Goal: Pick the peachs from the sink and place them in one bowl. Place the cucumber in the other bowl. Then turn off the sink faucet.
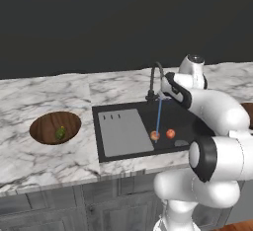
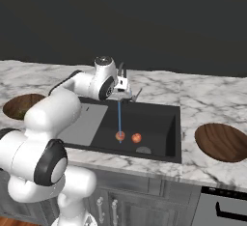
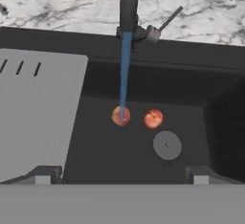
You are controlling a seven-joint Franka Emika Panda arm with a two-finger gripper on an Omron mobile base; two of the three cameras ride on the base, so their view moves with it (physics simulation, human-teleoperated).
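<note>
Two peachs lie on the floor of the black sink (image 3: 95, 156): one (image 3: 120, 116) right under the blue water stream, the other (image 3: 153, 118) just beside it; they also show as peach (image 1: 155, 135) and peach (image 1: 170, 134). The sink faucet (image 3: 129, 7) runs, its small lever (image 3: 167, 21) sticking out to the side. My gripper (image 3: 122, 177) hangs open above the basin, close to the faucet (image 2: 121, 73), with nothing between its fingers. The cucumber (image 1: 60, 133) rests in the brown bowl (image 1: 44, 126) left of the sink.
A second brown bowl (image 2: 222, 142) sits on the marble counter right of the sink, with nothing in it. A grey ribbed drainboard (image 3: 38, 108) covers the basin's left part. A round drain (image 3: 167, 145) lies near the peachs. My own arm reaches across the sink's front.
</note>
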